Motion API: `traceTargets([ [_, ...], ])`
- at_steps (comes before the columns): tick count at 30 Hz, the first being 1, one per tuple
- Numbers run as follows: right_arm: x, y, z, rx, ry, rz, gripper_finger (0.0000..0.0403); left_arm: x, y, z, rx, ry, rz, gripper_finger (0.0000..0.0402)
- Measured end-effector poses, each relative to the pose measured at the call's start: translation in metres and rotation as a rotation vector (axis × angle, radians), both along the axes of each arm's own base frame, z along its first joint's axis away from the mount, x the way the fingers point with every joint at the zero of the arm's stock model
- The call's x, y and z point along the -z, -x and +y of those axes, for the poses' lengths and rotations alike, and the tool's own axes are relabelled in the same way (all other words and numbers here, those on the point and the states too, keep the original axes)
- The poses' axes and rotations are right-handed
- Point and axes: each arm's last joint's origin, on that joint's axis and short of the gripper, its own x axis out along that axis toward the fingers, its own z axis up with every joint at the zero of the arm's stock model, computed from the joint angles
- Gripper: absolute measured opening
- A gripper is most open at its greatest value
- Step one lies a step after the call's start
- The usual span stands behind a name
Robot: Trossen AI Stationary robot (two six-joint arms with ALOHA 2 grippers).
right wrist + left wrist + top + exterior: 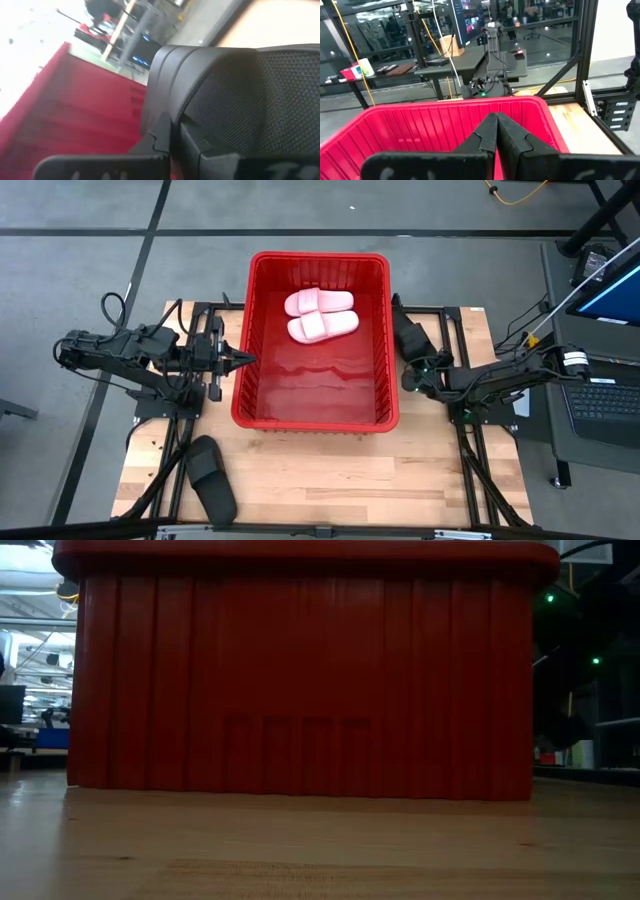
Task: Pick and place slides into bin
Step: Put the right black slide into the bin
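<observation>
Clamped on a black slide (409, 333), the right gripper (413, 370) sits just outside the right wall of the bin (315, 416), with the sandal's textured strap and smooth sole edge filling its own wrist view (240, 95) close above the two dark fingers (192, 142). Across the table, the left gripper (240, 360) has its jaws pressed together with nothing between them, its tips pointing at the bin's left rim; from that wrist the fingers (487, 132) meet in a sharp wedge in front of the ribbed red wall (420, 127). Inside the bin, near its far end, lie two pale pink slides (322, 315) side by side, touching, each with one wide strap. A second black slide (211, 476) lies on the wooden table (330, 470) near the front left corner, well apart from the bin. From table height, the bin's front wall (300, 680) of vertical ribs under a rolled rim hides everything behind it.
</observation>
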Motion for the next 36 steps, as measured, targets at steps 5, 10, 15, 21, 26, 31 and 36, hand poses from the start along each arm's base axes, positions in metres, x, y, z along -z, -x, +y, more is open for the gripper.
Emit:
traceTargets([
  [5,-0.017,-0.009,0.003,0.044,0.107,0.019,0.0017,0.0,0.0,0.0,0.001,-0.012,0.001,0.0002],
  [10,-0.036,-0.019,0.003,0.075,0.172,0.075,0.0017,0.0,0.0,0.0,0.001,-0.012,0.001,0.0002],
  [15,-0.058,-0.026,0.003,0.078,0.202,0.139,0.0017,0.0,0.0,0.0,0.001,-0.017,0.001,0.0003],
  [21,-0.09,-0.031,0.003,0.09,0.24,0.242,0.0015,-0.001,0.002,0.0,0.003,-0.036,-0.004,0.0001],
  [26,-0.119,-0.034,0.003,0.092,0.26,0.33,0.0015,-0.002,0.005,0.001,0.002,-0.035,-0.014,0.0002],
  [31,-0.145,-0.035,0.003,0.106,0.274,0.406,0.0015,-0.004,0.009,0.002,0.002,-0.032,-0.029,0.0002],
  [36,-0.165,-0.036,0.003,0.106,0.28,0.469,0.0015,-0.005,0.012,0.002,0.002,-0.031,-0.037,0.0001],
])
